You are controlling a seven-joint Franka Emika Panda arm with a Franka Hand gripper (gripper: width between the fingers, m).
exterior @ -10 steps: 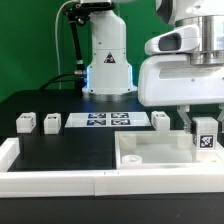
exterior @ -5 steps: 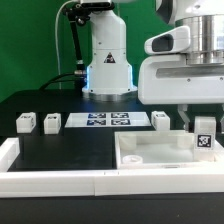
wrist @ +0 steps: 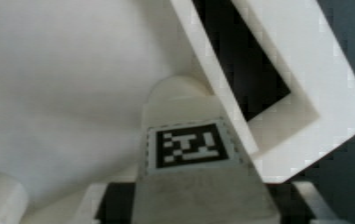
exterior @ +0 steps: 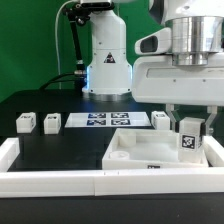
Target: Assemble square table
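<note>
Gripper [exterior: 189, 128] clenched on one leg [exterior: 188, 143], we hold it upright over the tabletop panel [exterior: 140, 152], at its corner toward the exterior view's right. Leg-fitting seems in hand; next we must let go of it.

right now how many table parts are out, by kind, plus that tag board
loose legs on the black surface: 3
held leg in the gripper: 1
square panel: 1
marker board: 1
total: 6
</note>
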